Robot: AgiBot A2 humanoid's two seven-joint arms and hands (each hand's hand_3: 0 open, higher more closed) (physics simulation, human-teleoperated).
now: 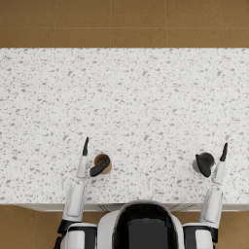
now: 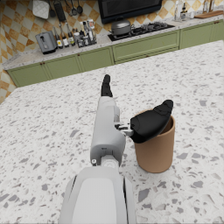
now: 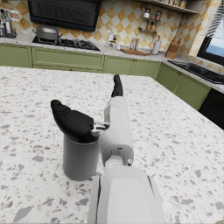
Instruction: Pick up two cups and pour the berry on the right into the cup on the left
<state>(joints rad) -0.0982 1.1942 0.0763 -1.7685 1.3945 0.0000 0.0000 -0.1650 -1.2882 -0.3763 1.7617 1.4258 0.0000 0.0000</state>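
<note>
Two cups stand upright near the front edge of the speckled counter (image 1: 136, 97), well apart, and each has a hand beside it, so the step in hand looks like the approach before the grasp. On the left, the brown cup (image 1: 103, 163) sits just inside the left hand (image 1: 92, 163); the left wrist view shows one dark digit lying across the cup's rim (image 2: 154, 120) while the other fingers (image 2: 106, 85) point straight ahead along the counter, away from the cup wall. That hand is spread and holds nothing yet. On the right, the dark grey cup (image 1: 206, 160) stands just inside the right hand (image 1: 214, 163) in the same mirrored pose: a dark digit over the rim (image 3: 72, 122), the remaining fingers (image 3: 117, 85) stretched forward, nothing clasped. The berry cannot be seen in any view, since the digit covers the mouth of the grey cup; by the task it should be inside. Next, I judge, each hand must wrap its fingers round its cup's wall and close firmly before lifting, keeping both cups upright, then bring the grey cup over the brown one to tip it.
</note>
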